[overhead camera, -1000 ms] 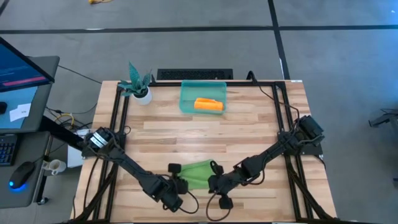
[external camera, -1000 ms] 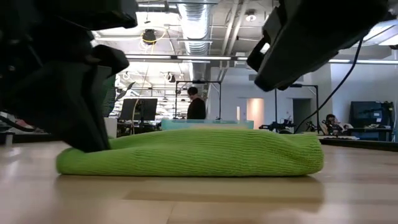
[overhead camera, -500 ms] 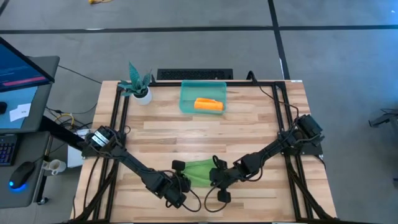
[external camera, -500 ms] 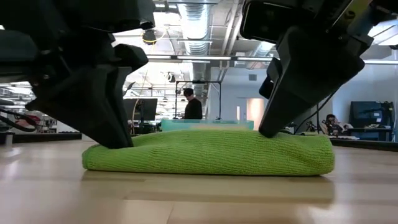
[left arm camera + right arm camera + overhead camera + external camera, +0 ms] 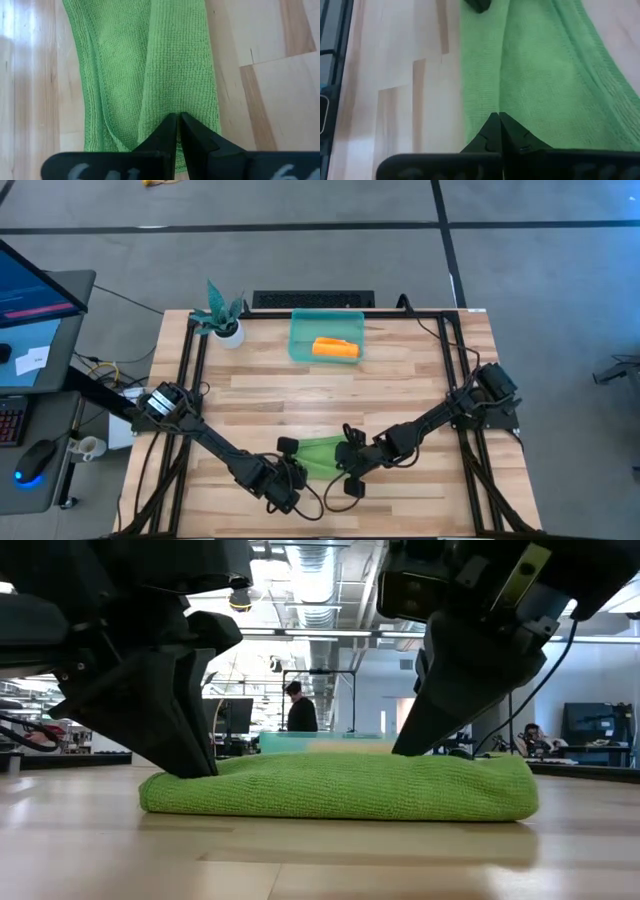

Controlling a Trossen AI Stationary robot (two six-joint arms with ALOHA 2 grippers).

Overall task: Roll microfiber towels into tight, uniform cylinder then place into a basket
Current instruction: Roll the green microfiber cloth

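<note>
Pinched shut on the lime green microfiber towel (image 5: 322, 454) at the wooden surface's (image 5: 400, 390) six o'clock edge, left claw (image 5: 291, 474) and right claw (image 5: 352, 463), roll newly drawn narrower, tightening toward a cylinder.

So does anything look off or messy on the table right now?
Nothing stands out. The green towel lies partly rolled, both shut pincers, left and right, pressing its ends. The orange towel sits rolled in the teal basket.

Closed right gripper (image 5: 498, 120) tips press on a folded lime green towel (image 5: 545, 85) lying on a wooden table (image 5: 395, 75).
</note>
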